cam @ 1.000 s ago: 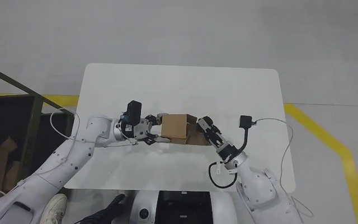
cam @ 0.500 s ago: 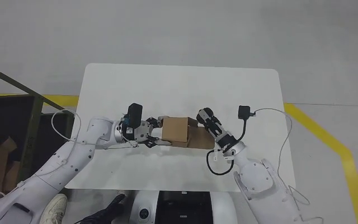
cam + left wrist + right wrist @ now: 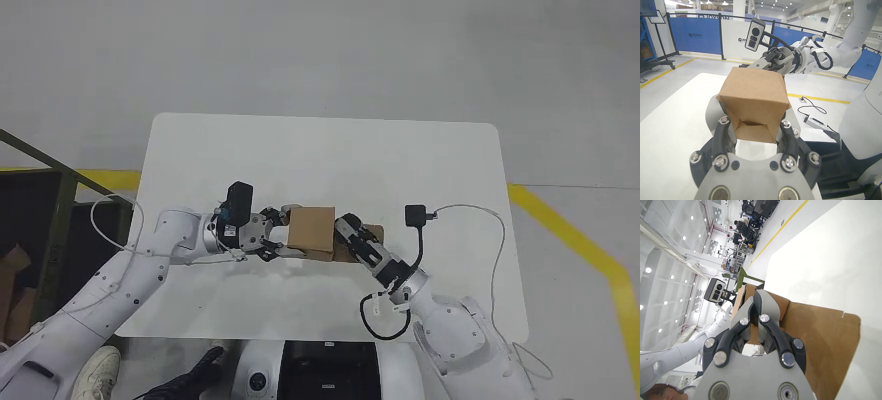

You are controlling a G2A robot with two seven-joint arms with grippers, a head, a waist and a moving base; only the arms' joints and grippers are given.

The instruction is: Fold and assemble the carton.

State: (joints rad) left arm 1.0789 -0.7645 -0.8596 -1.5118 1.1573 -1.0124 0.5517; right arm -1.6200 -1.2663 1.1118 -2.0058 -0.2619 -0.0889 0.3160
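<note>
The carton (image 3: 312,228) is held over the near-centre of the white table (image 3: 320,150), closer to the near edge than to the far one. The left gripper (image 3: 270,238) clamps its left end, with one finger on each side wall. The right gripper (image 3: 347,228) meets the carton's right end with its fingers pressed together – whether cardboard sits between them cannot be told. An open flap (image 3: 368,232) projects rightward past that gripper. Beyond the carton, a wide band of tabletop runs to the far edge, and similar margins extend to the left and right edges.
</note>
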